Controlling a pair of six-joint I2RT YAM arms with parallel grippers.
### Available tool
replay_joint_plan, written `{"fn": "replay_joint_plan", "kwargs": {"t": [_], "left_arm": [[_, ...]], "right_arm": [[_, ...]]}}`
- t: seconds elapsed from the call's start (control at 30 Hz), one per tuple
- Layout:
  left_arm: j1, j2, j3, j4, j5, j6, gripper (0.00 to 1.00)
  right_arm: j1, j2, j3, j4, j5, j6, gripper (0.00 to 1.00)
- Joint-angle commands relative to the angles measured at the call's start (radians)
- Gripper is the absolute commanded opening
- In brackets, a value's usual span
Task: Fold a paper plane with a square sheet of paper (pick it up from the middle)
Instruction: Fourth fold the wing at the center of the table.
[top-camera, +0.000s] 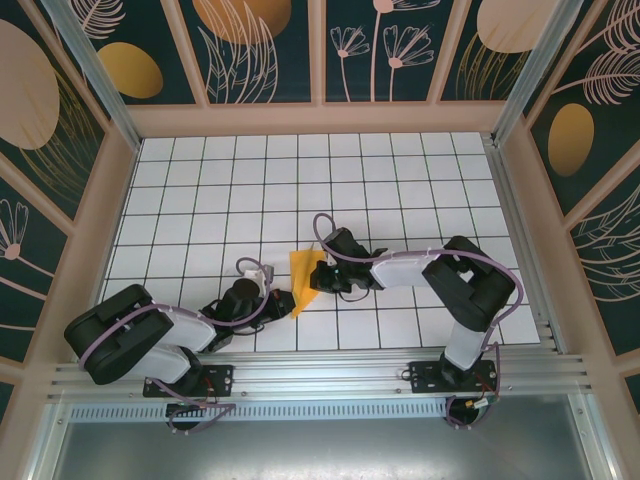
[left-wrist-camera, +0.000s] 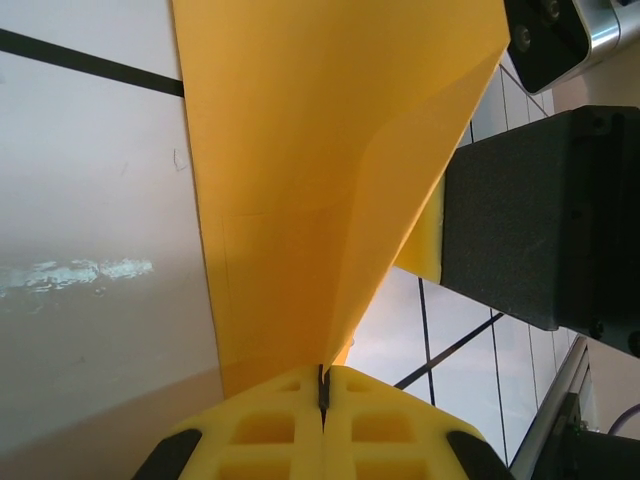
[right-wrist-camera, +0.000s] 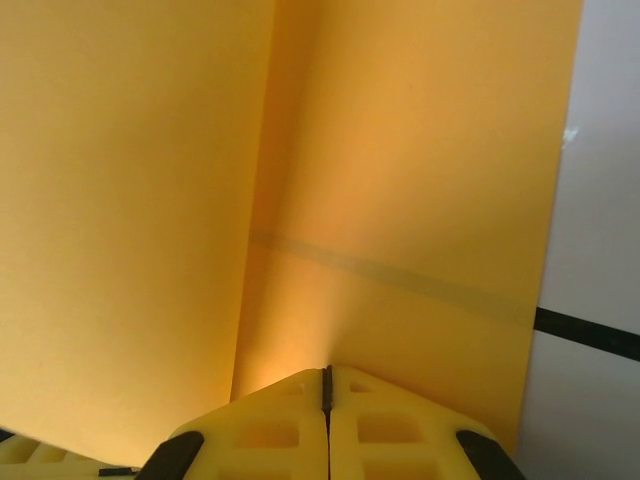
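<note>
L gripper (top-camera: 286, 302) & R gripper (top-camera: 317, 279) both clamp sheet (top-camera: 303, 267), L at its 7 o'clock; pulling apart cd tear it/skew crease.

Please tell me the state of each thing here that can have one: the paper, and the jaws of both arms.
square sheet of paper: creased and partly folded, not lying flat, pinched from two sides.
left gripper: jaws shut on the square sheet of paper, at its narrow end.
right gripper: jaws shut on the square sheet of paper, beside the crease.
</note>
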Motion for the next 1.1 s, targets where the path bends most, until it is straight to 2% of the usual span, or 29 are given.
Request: {"fn": "replay_joint_plan", "kwargs": {"t": [0.0,0.37,0.83,1.07], "left_arm": [[0.007,-0.017,-0.022,-0.003,-0.015,-0.027,0.05],[0.016,0.036,-0.018,-0.017,-0.019,-0.054,0.04],[0.015,0.006,-0.029,-0.003,-0.024,-0.063,0.04],[0.016,0.006,-0.01,-0.078,-0.049,-0.067,0.03]], "right_arm": [[-0.003,0.027,0.012,-0.072,0.059,-0.018,0.08],[-0.003,0.028,0.03,-0.08,0.056,-0.025,0.08],[0.0,0.034,0.037,-0.076,0.048,-0.021,0.09],[0.003,0.023,0.042,-0.065,0.042,-0.018,0.1]]}}
